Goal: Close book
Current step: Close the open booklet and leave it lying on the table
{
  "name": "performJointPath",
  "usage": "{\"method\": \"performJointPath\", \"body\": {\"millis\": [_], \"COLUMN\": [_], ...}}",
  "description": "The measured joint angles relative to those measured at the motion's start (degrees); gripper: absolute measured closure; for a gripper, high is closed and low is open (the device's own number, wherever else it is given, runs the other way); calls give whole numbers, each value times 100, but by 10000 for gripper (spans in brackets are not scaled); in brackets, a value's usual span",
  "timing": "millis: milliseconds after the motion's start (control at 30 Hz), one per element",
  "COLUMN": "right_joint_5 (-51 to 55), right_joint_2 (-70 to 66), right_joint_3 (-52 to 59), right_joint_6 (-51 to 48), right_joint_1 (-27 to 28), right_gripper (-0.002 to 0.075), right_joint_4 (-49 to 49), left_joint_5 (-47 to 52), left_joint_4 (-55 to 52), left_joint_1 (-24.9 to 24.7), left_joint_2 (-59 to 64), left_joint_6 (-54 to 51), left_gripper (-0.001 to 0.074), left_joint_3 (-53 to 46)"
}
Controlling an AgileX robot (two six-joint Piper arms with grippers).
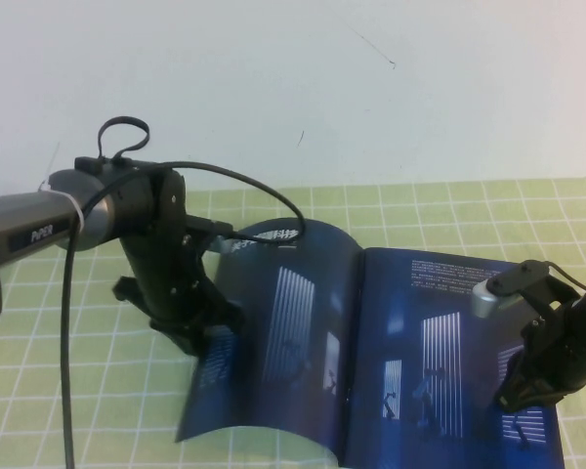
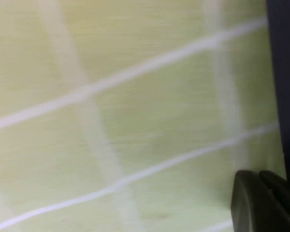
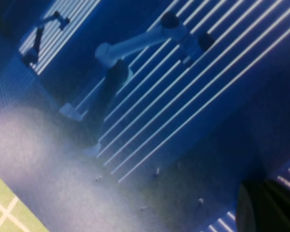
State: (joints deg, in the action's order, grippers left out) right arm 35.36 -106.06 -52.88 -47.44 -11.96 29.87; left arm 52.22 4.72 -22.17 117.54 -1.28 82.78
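The left claw [image 1: 210,337] is by the dark blue open book's [image 1: 391,313] lifted page. The right claw [image 1: 518,396] seems to rest on the flat page. I cannot tell either grip.

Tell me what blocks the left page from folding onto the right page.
The right tool sits at the right page's outer lower corner, in the fold's path. The left tool is at the raised left page's outer edge.
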Motion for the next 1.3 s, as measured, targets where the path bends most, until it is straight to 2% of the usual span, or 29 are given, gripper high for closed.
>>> {"method": "performJointPath", "body": {"millis": [167, 333, 433, 567, 667, 767, 1033, 1167, 1300], "right_joint_5": [0, 28, 276, 871, 1271, 1383, 1550, 1438, 1378], "right_joint_2": [0, 42, 302, 1088, 1788, 2540, 4377, 5191, 6006], "right_joint_3": [0, -48, -207, -612, -849, -902, -732, -153, 575], "right_joint_6": [0, 95, 808, 2172, 2637, 2763, 2778, 2778, 2778], "right_joint_1": [0, -12, -25, -25, -25, -25, -25, -25, -25], "right_gripper": [727, 727, 727, 727, 727, 727, 727, 727, 727], "right_joint_4": [0, -302, -1499, -3181, -3929, -4094, -3710, -3491, -3361], "left_joint_5": [126, 488, 788, 1099, 1136, 890, 168, -47, -236], "left_joint_4": [1874, 4512, 5662, 6342, 6174, 5274, 2674, 2004, 1819], "left_joint_1": [0, 0, 0, 0, 0, 0, 0, 0, 0], "left_joint_2": [-75, -365, -461, -474, -484, -570, -1741, -2602, -3443], "left_joint_6": [-1508, -3426, -4406, -5132, -5181, -4772, -3885, -3571, -3482], "left_gripper": [738, 738, 738, 738, 738, 738, 738, 738, 738], "left_joint_3": [0, 0, 0, 0, 0, 0, 0, 0, -110]}}
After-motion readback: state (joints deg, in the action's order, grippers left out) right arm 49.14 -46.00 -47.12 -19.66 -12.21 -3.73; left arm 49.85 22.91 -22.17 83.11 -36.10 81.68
